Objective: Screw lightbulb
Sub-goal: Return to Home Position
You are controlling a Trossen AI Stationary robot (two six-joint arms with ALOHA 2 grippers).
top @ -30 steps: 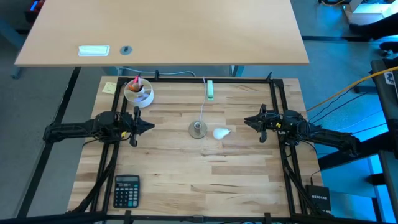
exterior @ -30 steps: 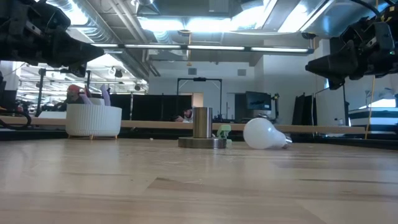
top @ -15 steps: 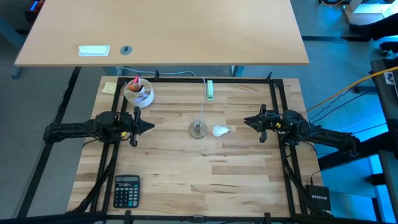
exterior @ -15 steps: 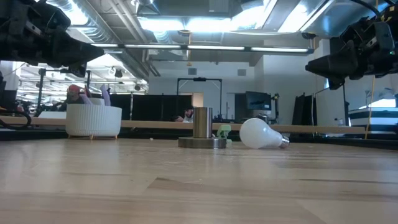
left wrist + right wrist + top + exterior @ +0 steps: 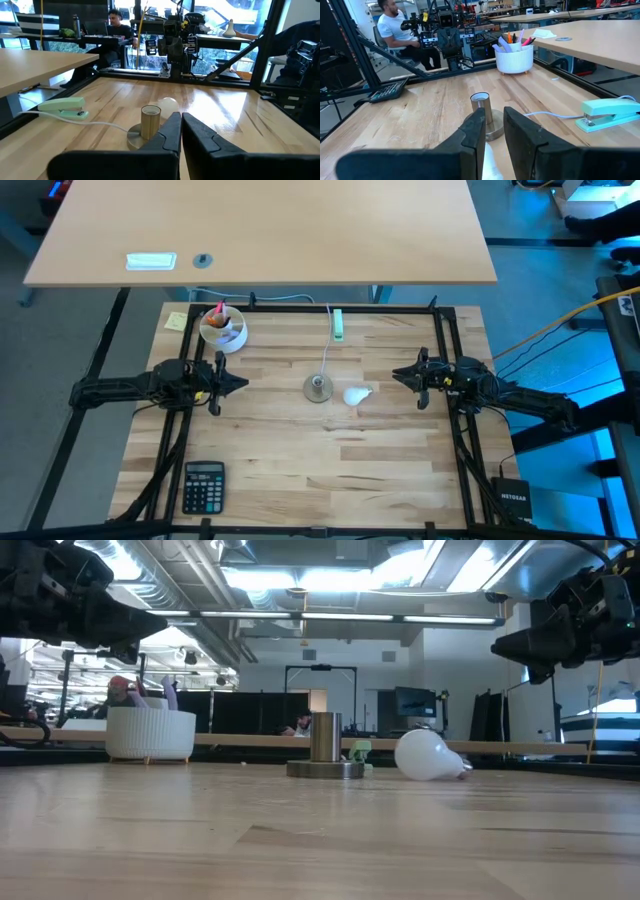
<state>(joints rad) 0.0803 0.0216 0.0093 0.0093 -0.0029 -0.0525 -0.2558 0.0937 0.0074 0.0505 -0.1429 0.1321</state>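
The white lightbulb [image 5: 355, 394] lies on its side on the wooden table, just right of the grey socket disc [image 5: 318, 387], with its metal base pointing toward the table's right edge [image 5: 462, 769]. The socket stands upright [image 5: 325, 752], and a thin white cord runs from it to the far edge. My left gripper [image 5: 243, 382] hovers shut and empty left of the socket. My right gripper [image 5: 397, 376] hovers right of the bulb, its fingers a little apart [image 5: 494, 131] and empty. The bulb shows behind the socket in the left wrist view [image 5: 167, 104].
A white bowl [image 5: 222, 328] with pens stands at the far left, beside a yellow note [image 5: 176, 321]. A mint stapler [image 5: 338, 324] lies at the far middle. A calculator [image 5: 203, 486] lies near the front left. Black frame rails run along the table's edges. A person sits beyond the table.
The lightbulb has rocked on the table, rolling a little toward the socket and then back toward the table's right edge. Both arms have kept still.
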